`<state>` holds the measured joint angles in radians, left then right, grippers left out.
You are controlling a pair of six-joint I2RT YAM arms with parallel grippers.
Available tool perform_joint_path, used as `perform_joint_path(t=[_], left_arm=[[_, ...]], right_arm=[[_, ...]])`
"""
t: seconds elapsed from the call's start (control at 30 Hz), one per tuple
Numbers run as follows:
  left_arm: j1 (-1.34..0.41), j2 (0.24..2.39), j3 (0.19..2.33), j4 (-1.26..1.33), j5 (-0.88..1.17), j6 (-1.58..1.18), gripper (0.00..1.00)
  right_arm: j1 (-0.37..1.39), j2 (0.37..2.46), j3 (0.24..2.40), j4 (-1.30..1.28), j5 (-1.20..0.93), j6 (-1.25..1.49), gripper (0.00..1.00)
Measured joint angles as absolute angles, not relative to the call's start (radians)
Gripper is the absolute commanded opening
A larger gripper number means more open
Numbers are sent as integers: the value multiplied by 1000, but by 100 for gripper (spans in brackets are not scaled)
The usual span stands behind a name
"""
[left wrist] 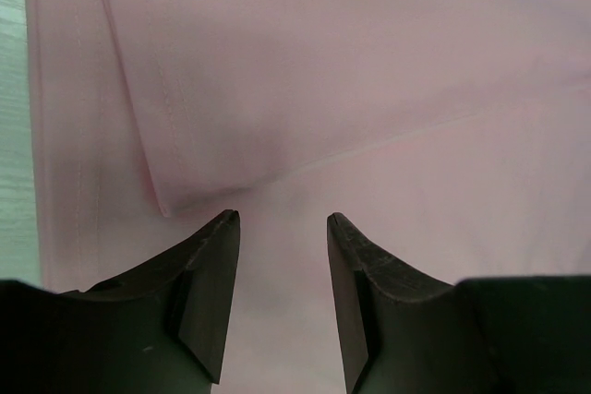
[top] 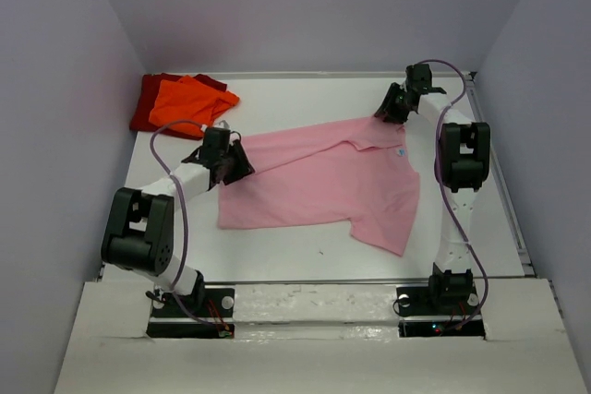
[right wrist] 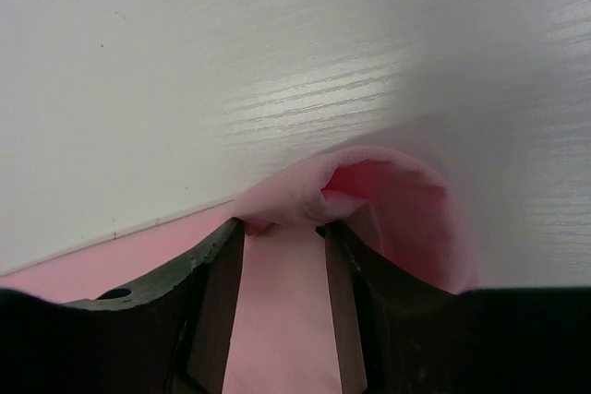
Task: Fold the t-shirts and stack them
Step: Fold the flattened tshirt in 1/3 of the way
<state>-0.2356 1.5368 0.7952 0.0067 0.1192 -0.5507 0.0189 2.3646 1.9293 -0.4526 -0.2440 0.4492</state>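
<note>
Well Under Way: Pink Shirt Being Handled While Two Others Are Already Folded

Only the pink shirt point(top: 323, 182) is getting any attention at this moment. It is lying mostly flat on the table point(top: 305, 260) and stretching from one gripper to the other. The right gripper point(right wrist: 282, 223) is clamping a bunched edge of it, and a hump of pink cloth is bulging up and over the fingertips just off the white surface. The left gripper point(left wrist: 282, 217) is sitting at the opposite end of the garment. Its fingers are standing apart with pink cloth filling the gap beneath them, and a turned-over seam edge is lying just ahead of the tips. It is not pinching anything. The shirt's pale label point(top: 403, 151) is showing near the right gripper, on the side toward that arm's base.

Beyond the left gripper and off to its left, well apart from the right one, the orange shirt point(top: 189, 101) is lying on top of the red shirt point(top: 148, 103). Both are looking folded, stacked in a rough pile.

Judging from how things are lying, the job is sitting at a late stage. The orange and red shirts are folded and stacked at the back left. The pink shirt appears to be getting spread out or going into its first fold. That fold, the rest of the pink shirt's folding, and its stacking are all waiting to be done.
</note>
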Motion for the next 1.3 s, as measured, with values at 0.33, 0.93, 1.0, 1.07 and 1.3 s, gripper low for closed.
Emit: perform_joint_path(t=[0.33,0.93,1.0,1.07,1.3], left_arm=[[-157,1631,1180,-84,121,-501,52],[-103,1942,1283,-110,154,-464,52],[-94,1984,1300,-103,162,-466,52],[-78,1998,1321,-97,167,-463,52],[-37,2046,1389,-104,178,-459,52]], right_arm=[[11,2355,1913,-444,-255,449,47],[11,2345,1899,-442,-250,450,47],[11,2345,1899,-442,-250,450,47],[11,2345,1899,-443,-247,450,47],[7,2356,1919,-449,-247,456,47]])
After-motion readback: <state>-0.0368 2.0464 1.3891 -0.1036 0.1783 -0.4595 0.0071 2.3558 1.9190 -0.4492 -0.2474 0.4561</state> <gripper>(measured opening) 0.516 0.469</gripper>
